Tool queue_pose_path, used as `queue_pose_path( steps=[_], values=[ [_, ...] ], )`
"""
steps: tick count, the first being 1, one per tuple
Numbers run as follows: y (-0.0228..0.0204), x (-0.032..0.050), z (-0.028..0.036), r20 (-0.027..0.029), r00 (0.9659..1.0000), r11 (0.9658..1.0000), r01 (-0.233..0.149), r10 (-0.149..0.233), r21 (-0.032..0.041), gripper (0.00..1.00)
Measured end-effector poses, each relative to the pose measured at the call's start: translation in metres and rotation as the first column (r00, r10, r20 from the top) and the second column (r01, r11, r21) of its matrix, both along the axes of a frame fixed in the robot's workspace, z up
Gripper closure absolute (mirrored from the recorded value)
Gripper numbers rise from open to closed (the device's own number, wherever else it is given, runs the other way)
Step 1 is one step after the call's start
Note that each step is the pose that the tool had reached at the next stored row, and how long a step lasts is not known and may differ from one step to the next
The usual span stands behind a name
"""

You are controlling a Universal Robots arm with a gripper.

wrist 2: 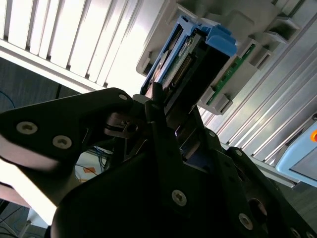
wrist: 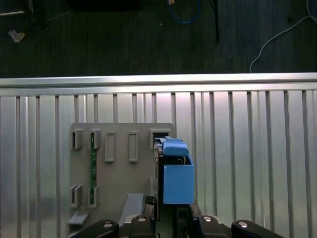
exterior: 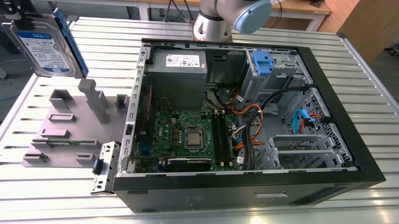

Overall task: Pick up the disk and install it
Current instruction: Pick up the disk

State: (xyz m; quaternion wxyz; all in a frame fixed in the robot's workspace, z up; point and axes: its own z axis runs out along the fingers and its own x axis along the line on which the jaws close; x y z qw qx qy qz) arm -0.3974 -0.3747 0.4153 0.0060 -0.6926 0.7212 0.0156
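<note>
The gripper (wrist 2: 168,106) is clamping the disk (exterior: 45,46), holding it aloft in the exterior view's upper left; stiff, weighty and shock-sensitive, it is likely needing a firm hold on its metal body, not the blue bracket (wrist: 177,183).

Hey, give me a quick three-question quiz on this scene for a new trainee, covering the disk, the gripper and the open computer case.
1. True or false: the disk lies flat inside the computer case.
2. What does the gripper hold? A the disk; B an orange cable; C nothing.
3. Fill in: in the exterior view, the grey fixture stands on the case's ____ side.

Key: 1 false, the disk is held in the air outside the case; 2 A; 3 left, meaning the exterior view's left.
</note>
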Motion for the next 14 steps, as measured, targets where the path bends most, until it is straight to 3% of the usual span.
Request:
queue_pose_path(
  steps=[14],
  values=[
    [0.0,0.0,0.0007,0.0,1.0,1.0,0.0,0.0,0.0,0.65]
  ],
)
